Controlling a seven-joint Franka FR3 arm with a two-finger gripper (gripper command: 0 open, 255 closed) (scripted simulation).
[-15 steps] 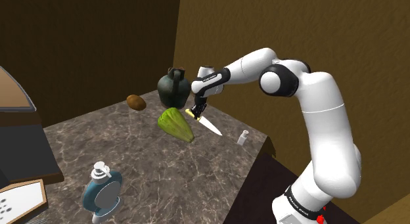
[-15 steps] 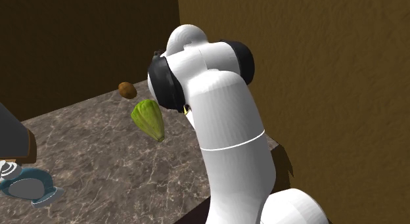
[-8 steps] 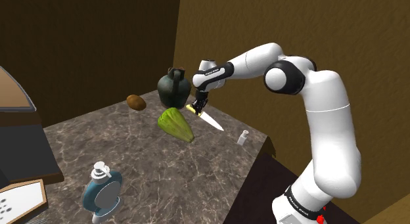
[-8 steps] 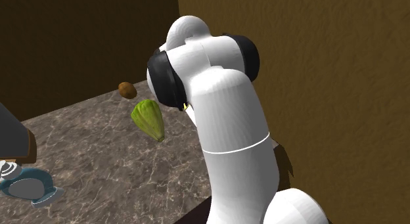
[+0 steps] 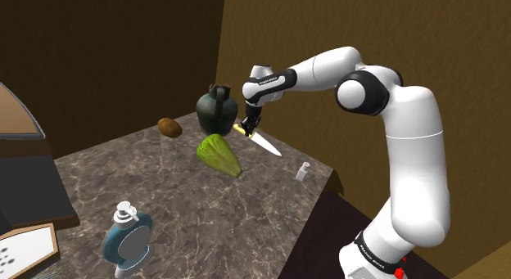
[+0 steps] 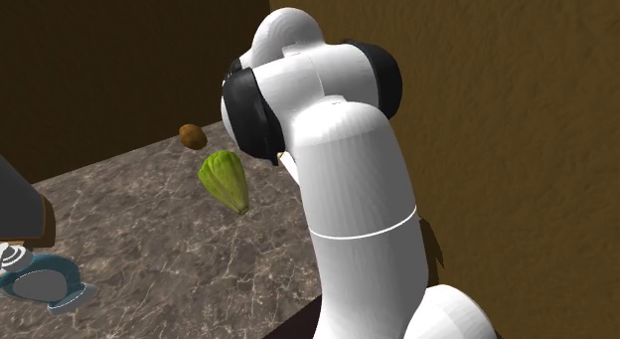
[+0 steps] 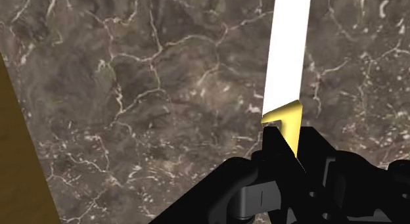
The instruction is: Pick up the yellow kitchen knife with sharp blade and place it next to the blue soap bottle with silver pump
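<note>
Shoulder view: arm (image 5: 413, 155) arched high, reaching to that view's left — fingers (image 5: 249, 122) clamped on the knife (image 5: 264, 144) at its yellow handle.

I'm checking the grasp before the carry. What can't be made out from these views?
Wrist view: the knife has its tip cut off by the picture edge, and the fingers of the gripper hide most of the yellow handle.
Second exterior view: the white arm covers gripper and knife; the left edge cuts the soap bottle.
Shoulder view: the small white object is too small to identify.

Dim, even light throughout
</note>
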